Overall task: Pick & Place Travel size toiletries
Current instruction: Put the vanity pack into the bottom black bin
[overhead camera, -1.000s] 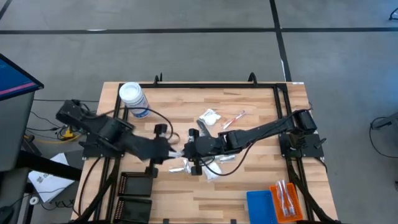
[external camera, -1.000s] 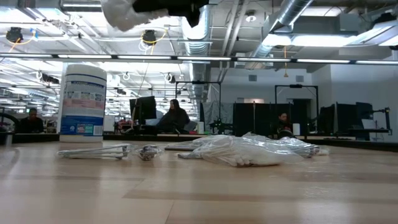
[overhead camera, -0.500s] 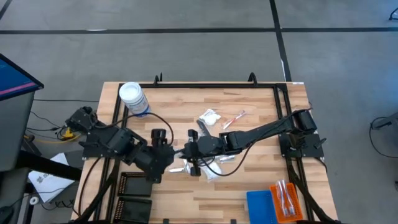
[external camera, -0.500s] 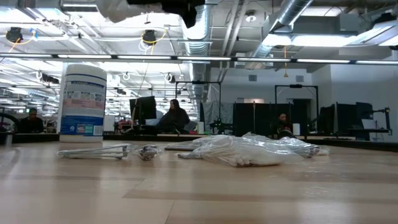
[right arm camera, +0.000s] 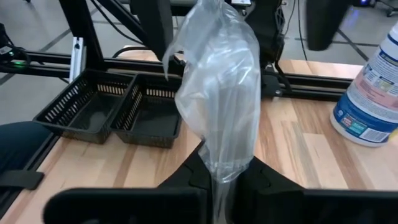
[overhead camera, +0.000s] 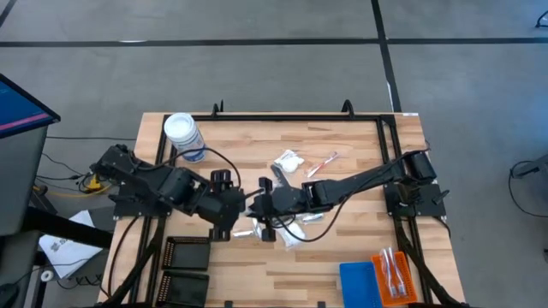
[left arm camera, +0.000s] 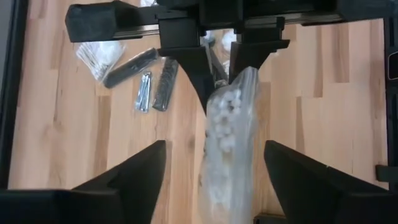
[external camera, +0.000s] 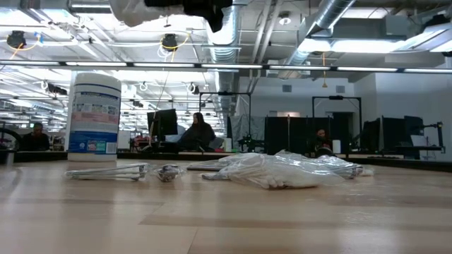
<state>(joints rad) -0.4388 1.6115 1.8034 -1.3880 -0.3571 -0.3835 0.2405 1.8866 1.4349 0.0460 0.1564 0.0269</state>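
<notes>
A clear bag of small white pieces (right arm camera: pixel 217 93) is up in the air over the table's middle, with my right gripper (right arm camera: pixel 221 180) shut on it. My left gripper (left arm camera: pixel 214 146) stands open facing it. Its two fingers (left arm camera: pixel 140 180) stand wide on either side of the bag's free end (left arm camera: pixel 224 162), apart from it. In the high view the two grippers meet at the bag (overhead camera: pixel 248 205). On the table lie white sachets (overhead camera: pixel 288 161), a pink toothbrush (overhead camera: pixel 324 162), dark sticks (left arm camera: pixel 130 59) and a silvery piece (left arm camera: pixel 143 90). My right gripper pinches one end of the clear bag (left arm camera: pixel 239 78) between its two fingers. It comes from the table's right, close to level. The bag sticks out ahead of the fingers toward the left gripper. It is lifted clear of the table.
A white-lidded round jar (overhead camera: pixel 183 137) stands at the far left. Black trays (overhead camera: pixel 184 265) lie at the near left edge, a blue tray (overhead camera: pixel 360 282) and an orange tray (overhead camera: pixel 392 274) at the near right. More wrapped items (external camera: pixel 275 171) lie under the arms.
My left gripper has tipped more steeply downward, staying at the bag. My right gripper has kept its place with the bag held up.
</notes>
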